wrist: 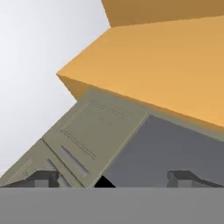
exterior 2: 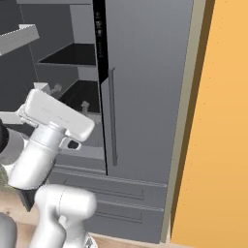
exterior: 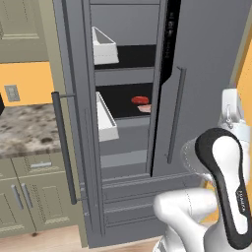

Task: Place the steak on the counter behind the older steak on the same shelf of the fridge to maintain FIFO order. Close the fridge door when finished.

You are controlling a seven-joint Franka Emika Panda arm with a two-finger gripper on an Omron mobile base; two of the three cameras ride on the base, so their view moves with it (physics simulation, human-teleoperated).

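The robot's white arm (exterior: 216, 197) fills the lower right of the left base view, folded back toward the camera with its dark joint band uppermost. In the hand view the gripper (wrist: 114, 178) shows as two small dark fingertips (wrist: 43, 178) at the bottom edge, spread wide apart with nothing between them, pointing up at a beige cabinet (wrist: 87, 135), an orange wall (wrist: 166, 65) and a grey panel. In the left base view the fridge (exterior: 206, 64) stands at centre with its left fridge door (exterior: 74, 98) swung open, its long bar handle (exterior: 64, 147) toward the camera and two white bins (exterior: 104, 47) on its inner face. On the black shelf (exterior: 120, 101) at mid height, the bright red steak (exterior: 140, 100) sits toward the right, with the pale pink older steak (exterior: 144, 108) just in front of it, close to the edge of the closed right door. The speckled granite counter (exterior: 24, 130) lies at the left of that view over beige drawers (exterior: 34, 165). In the right base view the closed right door and its vertical handle (exterior 2: 112, 116) take the centre, with the orange wall at right.
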